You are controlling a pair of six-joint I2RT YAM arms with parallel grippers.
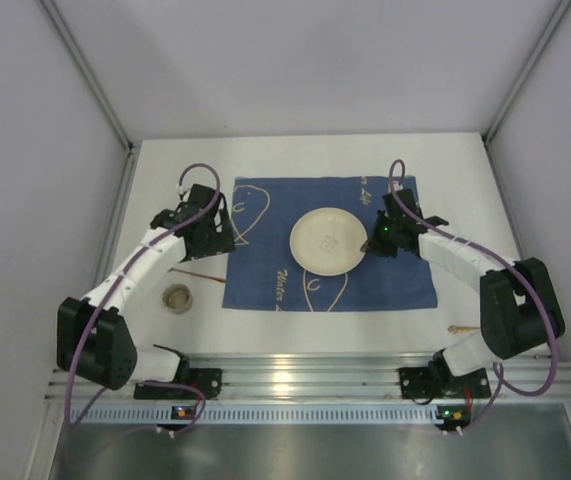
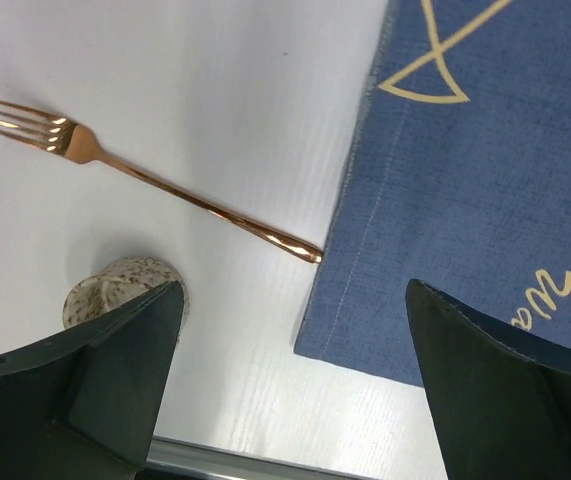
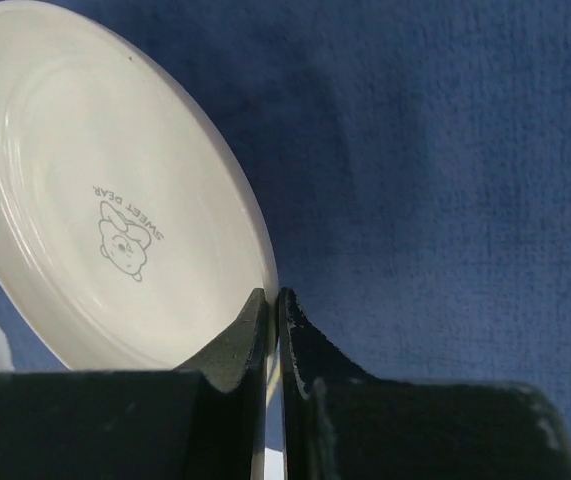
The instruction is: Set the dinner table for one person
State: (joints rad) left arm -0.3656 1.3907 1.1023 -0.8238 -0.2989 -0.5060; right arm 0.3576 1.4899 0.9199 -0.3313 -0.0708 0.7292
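Note:
A white plate (image 1: 327,241) with a small bear print (image 3: 95,200) is held just above the blue placemat (image 1: 265,280) in the middle of the white dinner table (image 1: 165,190). My right gripper (image 1: 370,243) is at the plate's right edge, shut on its thin rim (image 3: 273,295). A copper fork (image 2: 155,180) lies on the bare table just left of the placemat (image 2: 485,180), its handle end touching the cloth's edge. My left gripper (image 2: 293,290) hovers open above the placemat's left edge (image 1: 220,232), with nothing between its fingers.
A small speckled cup (image 1: 177,297) stands on the table left of the placemat, beside my left finger (image 2: 115,285). Another copper utensil (image 1: 462,328) lies near the front right, by the right arm. Side walls border the table.

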